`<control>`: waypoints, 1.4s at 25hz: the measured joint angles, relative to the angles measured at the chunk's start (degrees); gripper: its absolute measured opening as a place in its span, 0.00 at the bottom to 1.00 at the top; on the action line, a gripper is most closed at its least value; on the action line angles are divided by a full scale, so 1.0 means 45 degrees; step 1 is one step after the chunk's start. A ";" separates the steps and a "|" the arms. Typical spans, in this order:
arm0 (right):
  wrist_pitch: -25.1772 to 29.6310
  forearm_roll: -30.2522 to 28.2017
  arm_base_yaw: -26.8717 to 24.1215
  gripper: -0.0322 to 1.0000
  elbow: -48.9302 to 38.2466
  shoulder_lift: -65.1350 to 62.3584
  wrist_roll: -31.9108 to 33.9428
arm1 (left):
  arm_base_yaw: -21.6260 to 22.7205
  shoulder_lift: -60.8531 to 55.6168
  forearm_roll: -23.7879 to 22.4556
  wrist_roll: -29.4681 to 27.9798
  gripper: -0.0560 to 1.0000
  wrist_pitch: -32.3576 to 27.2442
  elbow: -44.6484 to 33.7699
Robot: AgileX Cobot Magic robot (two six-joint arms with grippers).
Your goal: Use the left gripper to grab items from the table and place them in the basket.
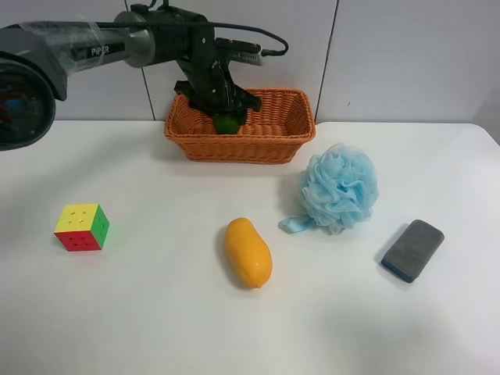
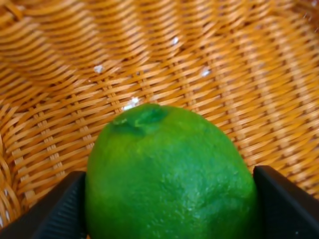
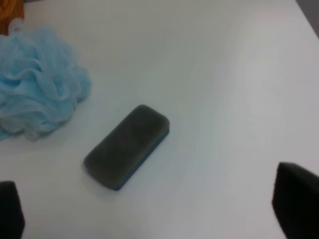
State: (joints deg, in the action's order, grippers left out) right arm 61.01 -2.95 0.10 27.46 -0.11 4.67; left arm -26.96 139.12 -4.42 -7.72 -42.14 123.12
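Wicker, orange-brown: one rectangular basket [image 1: 234, 148] at the far edge of the white table [image 1: 156, 328].

- Left hand [image 1: 223, 109]: black, lowered into the basket. Its two fingers [image 2: 55, 209] press either side of the green fruit [image 2: 169, 169]. Whether the fruit touches the woven floor [image 2: 199, 59] cannot be told.
- Arm [image 1: 148, 43] carrying that hand: grey and black, white lettering "PiPER" on the sleeve. No other writing can be read on any item.
- Puzzle cube [image 1: 81, 226]: yellow top, red and green sides. It stands on the table, well apart from the basket.
- Mango [image 1: 248, 252]: orange-yellow, lying lengthwise near the table's middle.
- Bath pouf [image 1: 340, 187]: light blue and fluffy, just beside the basket's corner, with a loop trailing toward the mango.
- Sponge [image 1: 412, 249]: dark grey rectangle with a blue lower layer, lying flat near the pouf but not touching it.
- Right hand [image 3: 152, 209]: spread wide, only its two black fingertips [image 3: 296, 204] show, above bare table beside the sponge, holding nothing.
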 joint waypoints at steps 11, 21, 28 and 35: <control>0.0000 0.0000 0.0000 0.99 0.0000 0.0000 0.0000 | 0.0055 -0.0121 -0.0267 0.0203 0.98 -0.0175 0.0017; 0.0000 0.0000 0.0000 0.99 0.0000 0.0000 0.0000 | 0.0065 -0.3755 -0.0226 0.0219 0.99 -0.5227 0.0037; 0.0000 0.0000 0.0000 0.99 0.0000 0.0000 0.0000 | 0.0137 -0.7082 -0.0193 0.1220 0.99 -0.5963 -0.2074; 0.0000 0.0000 0.0000 0.99 0.0000 0.0000 0.0000 | 0.0296 -1.2010 -0.0175 0.1374 0.99 -0.5992 -0.8401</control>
State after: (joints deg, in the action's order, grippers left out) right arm 61.01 -2.95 0.10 27.46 -0.11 4.67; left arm -25.63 85.08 -5.20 -1.54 -69.11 85.32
